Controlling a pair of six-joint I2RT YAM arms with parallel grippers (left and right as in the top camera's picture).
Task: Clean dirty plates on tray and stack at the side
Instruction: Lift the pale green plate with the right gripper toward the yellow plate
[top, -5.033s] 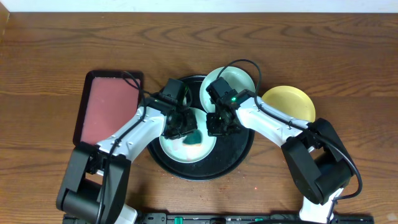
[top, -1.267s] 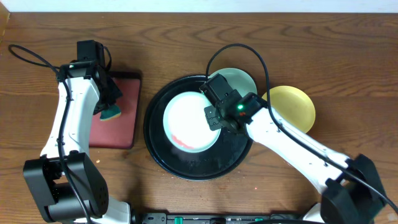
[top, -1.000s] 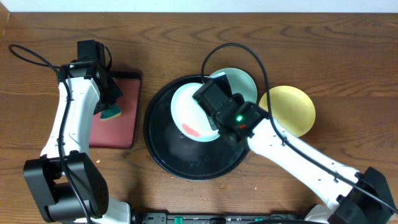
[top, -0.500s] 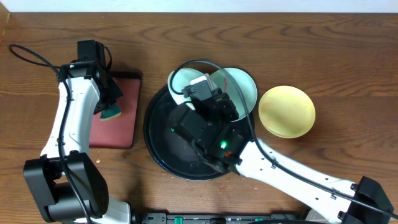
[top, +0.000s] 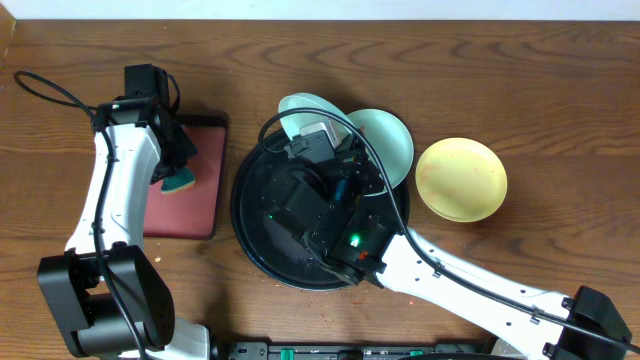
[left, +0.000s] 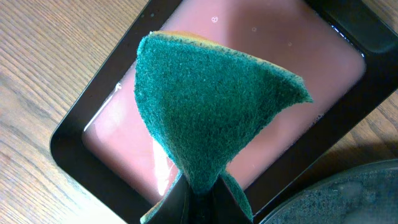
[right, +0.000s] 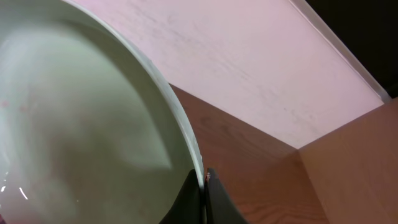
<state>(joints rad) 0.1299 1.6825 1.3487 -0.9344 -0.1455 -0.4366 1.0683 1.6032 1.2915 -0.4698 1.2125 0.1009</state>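
The left gripper (top: 172, 168) has carried the green sponge (top: 181, 183) from the black tray (top: 258, 235) to above the red tray (top: 200, 200), nearer the desk's left edge. The right gripper (top: 312, 135) has lifted the mint plate (top: 299, 106) off the black tray, tilting it toward the far edge.

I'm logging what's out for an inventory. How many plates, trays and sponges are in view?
Plates: 3 (held mint-blue plate, other mint-blue plate, yellow plate)
Trays: 2 (black tray, red tray)
Sponges: 1 (green sponge)
Total: 6
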